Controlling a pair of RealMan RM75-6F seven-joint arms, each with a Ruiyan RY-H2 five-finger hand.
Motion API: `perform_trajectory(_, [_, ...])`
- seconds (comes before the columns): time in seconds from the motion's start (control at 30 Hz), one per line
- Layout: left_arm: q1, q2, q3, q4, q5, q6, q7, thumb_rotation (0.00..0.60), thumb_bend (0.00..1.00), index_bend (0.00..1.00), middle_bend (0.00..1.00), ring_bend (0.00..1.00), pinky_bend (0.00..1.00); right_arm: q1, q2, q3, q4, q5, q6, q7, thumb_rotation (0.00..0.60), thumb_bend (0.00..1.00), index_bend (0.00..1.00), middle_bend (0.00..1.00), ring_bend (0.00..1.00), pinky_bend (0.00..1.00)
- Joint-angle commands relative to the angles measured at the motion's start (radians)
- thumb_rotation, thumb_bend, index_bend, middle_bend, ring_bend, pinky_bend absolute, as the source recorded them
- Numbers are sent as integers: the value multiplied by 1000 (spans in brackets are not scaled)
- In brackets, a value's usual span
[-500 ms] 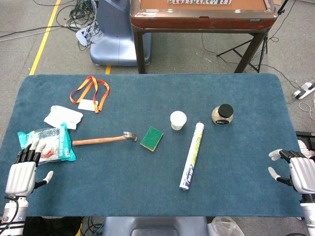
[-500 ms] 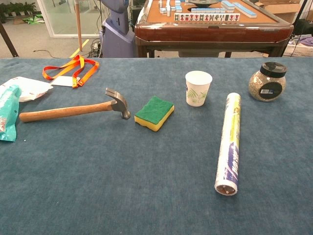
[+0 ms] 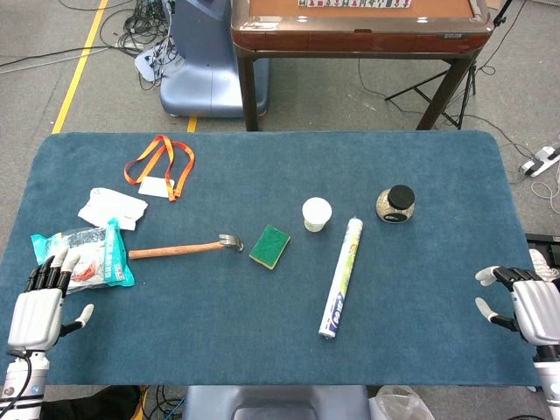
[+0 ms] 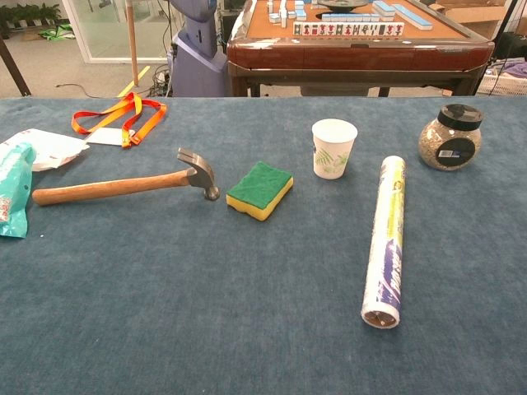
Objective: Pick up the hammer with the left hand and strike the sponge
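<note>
A hammer [image 3: 185,248] [image 4: 123,183] with a wooden handle lies flat on the blue table, its metal head pointing right. Just right of the head sits a green and yellow sponge [image 3: 269,246] [image 4: 260,189], a small gap apart. My left hand [image 3: 39,306] hovers at the table's front left corner, fingers apart and holding nothing, well short of the handle's end. At the front right edge my right hand [image 3: 525,306] is also open and empty. Neither hand shows in the chest view.
A teal snack bag [image 3: 83,254] lies between my left hand and the hammer handle. A white packet [image 3: 112,208], an orange lanyard [image 3: 160,166], a paper cup [image 3: 317,213], a long wrap roll [image 3: 341,277] and a black-lidded jar [image 3: 395,204] also lie on the table.
My left hand has shifted very slightly; the right hand has slid a little toward the table's middle. The objects have not moved.
</note>
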Motion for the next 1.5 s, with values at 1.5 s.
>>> perform_trajectory(1.5, [-450, -264, -156, 195, -376, -480, 114, 600, 222, 237, 199, 74, 68, -9, -33, 49, 25, 75, 13, -31, 600, 258, 434, 469, 397, 397])
